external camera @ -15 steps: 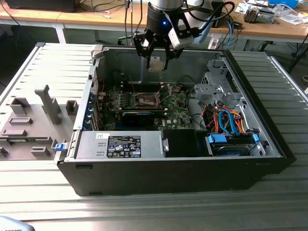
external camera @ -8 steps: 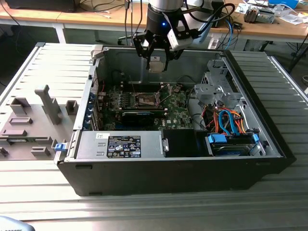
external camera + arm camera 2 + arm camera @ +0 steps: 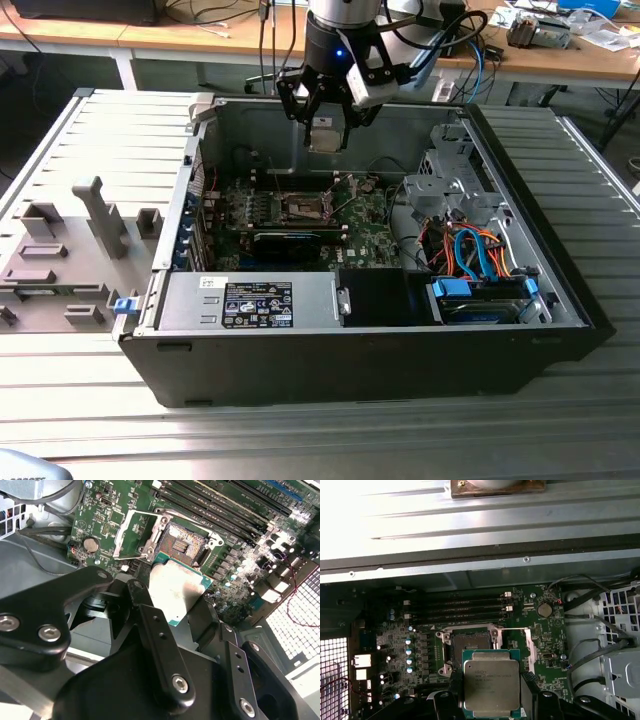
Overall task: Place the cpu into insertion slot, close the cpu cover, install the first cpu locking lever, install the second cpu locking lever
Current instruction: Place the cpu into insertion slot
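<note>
Where the exterior view looks down on the scene, the end effector (image 3: 327, 120) hangs over the open computer case (image 3: 350, 360). It is about half open on the cpu (image 3: 325, 136) and holds it clear of the board. Beneath it lies the green motherboard (image 3: 370, 240) with its socket (image 3: 305, 207). The case sits on a ribbed grey metal worktop (image 3: 330, 440). To the exterior view's left of the end effector, grey plastic fixtures (image 3: 100, 215) stand on that same surface. Behind the arm run wooden worktops (image 3: 200, 35) strewn with cables. To the exterior view's right of the end effector, orange and blue cables (image 3: 480, 250) curl beside a metal drive cage (image 3: 450, 175) inside the case.

In the second wrist view, black fingers (image 3: 150, 625) clamp the cpu (image 3: 177, 587) by opposite edges, its silvery top facing the camera. Just past the chip the socket (image 3: 187, 542) lies bare, with the metal cover (image 3: 127, 532) folded open beside it. Memory slots (image 3: 225, 502) run beyond, and a coin battery (image 3: 90, 544) sits off to one side.

In the first wrist view, the cpu (image 3: 491, 682) sits between the fingers, apart from the socket (image 3: 470, 647) just ahead of it. The cover (image 3: 525, 647) lies open alongside. Farther ahead come the memory slots (image 3: 465, 607), then the case wall (image 3: 470, 562), then the ribbed worktop (image 3: 495, 515) in bright light.
</note>
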Controlling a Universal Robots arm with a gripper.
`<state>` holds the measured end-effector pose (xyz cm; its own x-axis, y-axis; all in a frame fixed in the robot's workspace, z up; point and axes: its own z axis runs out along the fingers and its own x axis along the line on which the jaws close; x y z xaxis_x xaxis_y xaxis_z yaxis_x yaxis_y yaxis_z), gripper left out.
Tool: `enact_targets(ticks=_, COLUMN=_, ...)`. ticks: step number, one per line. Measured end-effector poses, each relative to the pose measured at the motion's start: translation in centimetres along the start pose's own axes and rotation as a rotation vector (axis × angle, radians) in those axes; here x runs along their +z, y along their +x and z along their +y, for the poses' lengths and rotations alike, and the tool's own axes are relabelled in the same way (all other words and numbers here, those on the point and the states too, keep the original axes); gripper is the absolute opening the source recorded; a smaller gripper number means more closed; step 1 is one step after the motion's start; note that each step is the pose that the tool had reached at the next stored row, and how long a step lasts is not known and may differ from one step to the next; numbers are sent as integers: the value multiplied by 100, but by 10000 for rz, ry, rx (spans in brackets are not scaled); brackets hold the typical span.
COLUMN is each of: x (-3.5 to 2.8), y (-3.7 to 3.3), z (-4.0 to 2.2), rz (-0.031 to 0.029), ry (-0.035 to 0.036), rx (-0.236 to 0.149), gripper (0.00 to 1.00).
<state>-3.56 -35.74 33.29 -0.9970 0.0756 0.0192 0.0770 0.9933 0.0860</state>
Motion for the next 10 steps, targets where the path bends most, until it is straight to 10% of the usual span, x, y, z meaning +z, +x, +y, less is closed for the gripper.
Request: enact_targets(ticks=10, x=3, y=0, z=0, rz=-4, ry=-1, rx=49, gripper=54)
